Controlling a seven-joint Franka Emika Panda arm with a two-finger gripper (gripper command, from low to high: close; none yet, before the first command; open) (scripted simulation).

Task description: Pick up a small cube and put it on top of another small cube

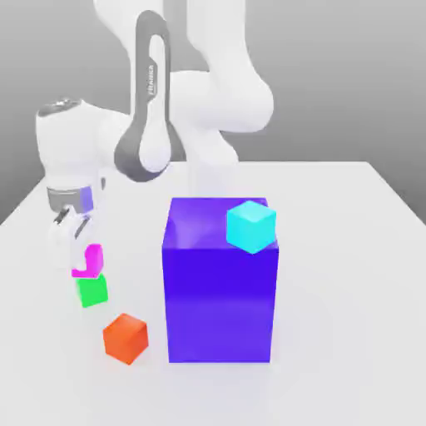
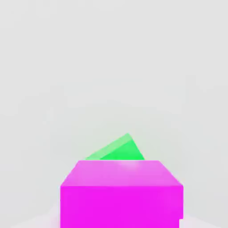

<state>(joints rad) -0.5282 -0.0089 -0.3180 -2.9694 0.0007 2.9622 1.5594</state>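
In the exterior view the white arm bends down toward that view's left, and its claw is around the pink cube. The two pale fingers point down at a slant; whether they stand wide or narrow I cannot tell, and the pink cube sits between them. The pink cube rests on top of the green cube, a bit tilted and shifted toward the view's left, so the stack looks uneven. Both stand on the white worktop. Near them, closer to the camera, lies an orange-red cube, apart from the stack. To the view's right rises a big purple-blue block, and a cyan cube sits at its upper right edge.

The hand view gives the stack from close above: the pink cube looms large in front, and a corner of the green cube peeks out behind it, turned at an angle to the pink one. Around them is plain pale worktop.
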